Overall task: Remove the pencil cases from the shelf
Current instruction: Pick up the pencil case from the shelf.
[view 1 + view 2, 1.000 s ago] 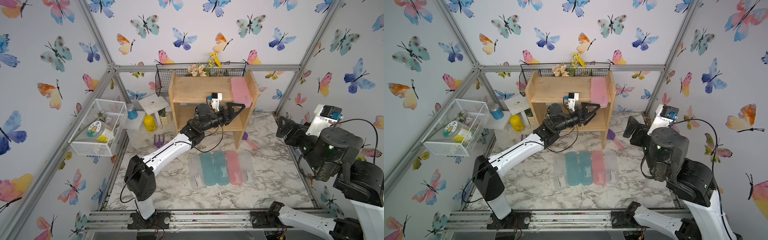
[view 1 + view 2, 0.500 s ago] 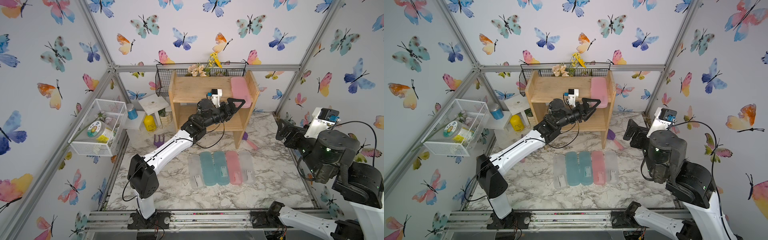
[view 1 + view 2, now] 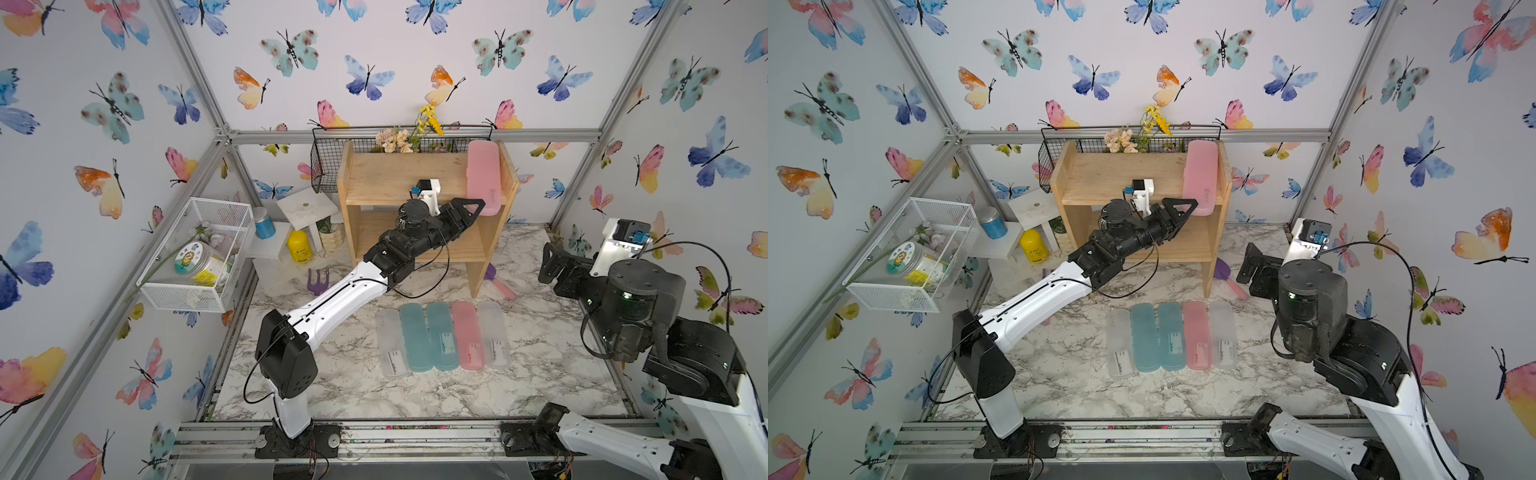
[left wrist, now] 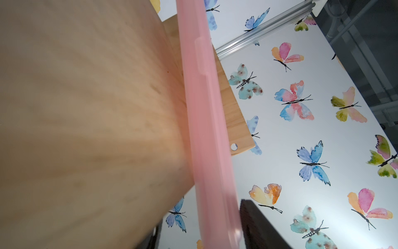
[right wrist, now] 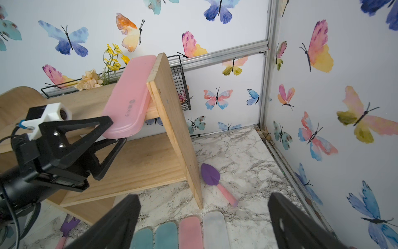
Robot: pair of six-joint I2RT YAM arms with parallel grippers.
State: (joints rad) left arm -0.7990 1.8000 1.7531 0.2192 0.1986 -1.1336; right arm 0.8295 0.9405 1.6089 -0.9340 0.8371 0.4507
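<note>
A pink pencil case (image 3: 482, 178) (image 3: 1200, 178) lies on the top tier of the wooden shelf (image 3: 395, 178) (image 5: 172, 129), against the right side panel, its near end overhanging the front. My left gripper (image 3: 478, 208) (image 5: 114, 131) straddles that overhanging end, one finger above and one below. In the left wrist view the case (image 4: 204, 129) rests against one finger, with a gap to the other. Several pencil cases (image 3: 440, 336) lie in a row on the marble floor. My right gripper (image 5: 203, 202) (image 3: 557, 266) hovers open and empty to the right of the shelf.
A black wire basket (image 3: 332, 166) with flowers hangs behind the shelf. A purple trowel (image 5: 212, 174) lies right of the shelf and a purple garden fork (image 3: 318, 280) to its left. A white step stand (image 3: 307, 208), yellow bottle (image 3: 300, 246) and white wire basket (image 3: 199, 257) stand at the left.
My left gripper has shifted slightly at the pink case's overhanging end, and its jaws have narrowed around it. The right arm has shifted slightly.
</note>
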